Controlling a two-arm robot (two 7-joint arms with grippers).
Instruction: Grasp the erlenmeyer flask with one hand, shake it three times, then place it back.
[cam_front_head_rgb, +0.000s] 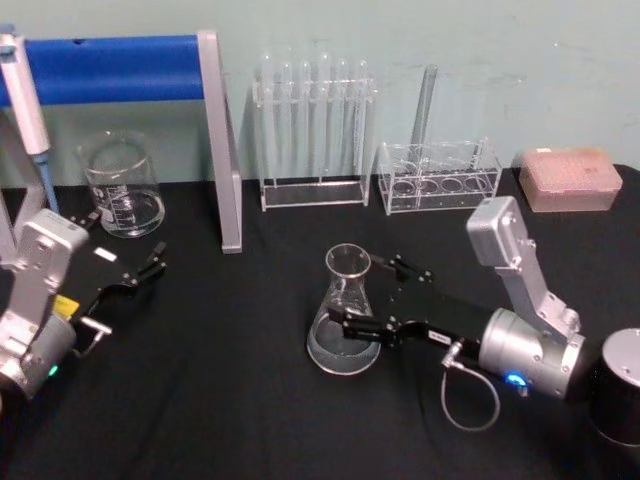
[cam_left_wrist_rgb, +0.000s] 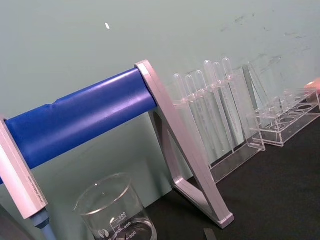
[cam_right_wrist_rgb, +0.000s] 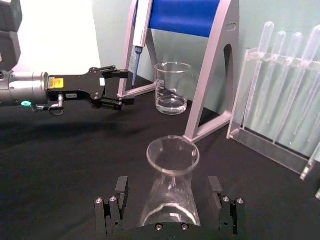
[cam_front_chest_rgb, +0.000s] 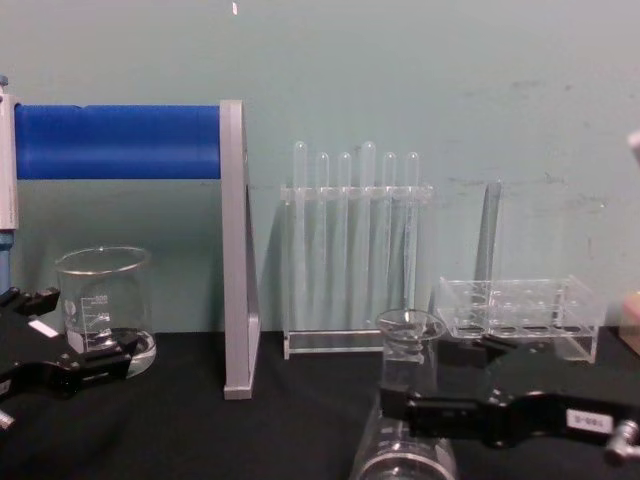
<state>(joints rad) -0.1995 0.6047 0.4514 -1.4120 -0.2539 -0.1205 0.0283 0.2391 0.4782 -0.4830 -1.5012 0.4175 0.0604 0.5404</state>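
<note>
Your erlenmeyer flask (cam_front_head_rgb: 345, 315) stands upright on the black table (cam_front_head_rgb: 250, 400), roughly at its middle and a little nearer you than the racks. The right gripper (cam_front_head_rgb: 385, 298) comes in from the right with its body lying low over the cloth, and its two black fingers (cam_front_head_rgb: 362, 325) sit one on each side of the flask's cone. From the right wrist view you can see the flask (cam_right_wrist_rgb: 171, 187) centred between the fingers (cam_right_wrist_rgb: 116, 200), with a sliver of space on either side (the jaws are spread, not clamped on the glass). In the chest view the flask (cam_front_chest_rgb: 405, 400) rises behind the right gripper's nearer finger, its base on the table.

Your left gripper (cam_front_head_rgb: 140, 272) is parked at the left side of the table, well apart from the flask, near the glass beaker (cam_front_head_rgb: 122, 185); its fingers stand apart with nothing between them, as the right wrist view shows (cam_right_wrist_rgb: 117, 87).

Along the far edge, from left to right, you have the blue-barred stand (cam_front_head_rgb: 215, 140) with a pipette (cam_front_head_rgb: 22, 95) hanging on it, the tall test tube rack (cam_front_head_rgb: 312, 130), a low clear rack (cam_front_head_rgb: 438, 178) holding one tube, and a pinkish tip box (cam_front_head_rgb: 568, 178). A dark cylinder (cam_front_head_rgb: 618, 385) sits at the near right edge.
</note>
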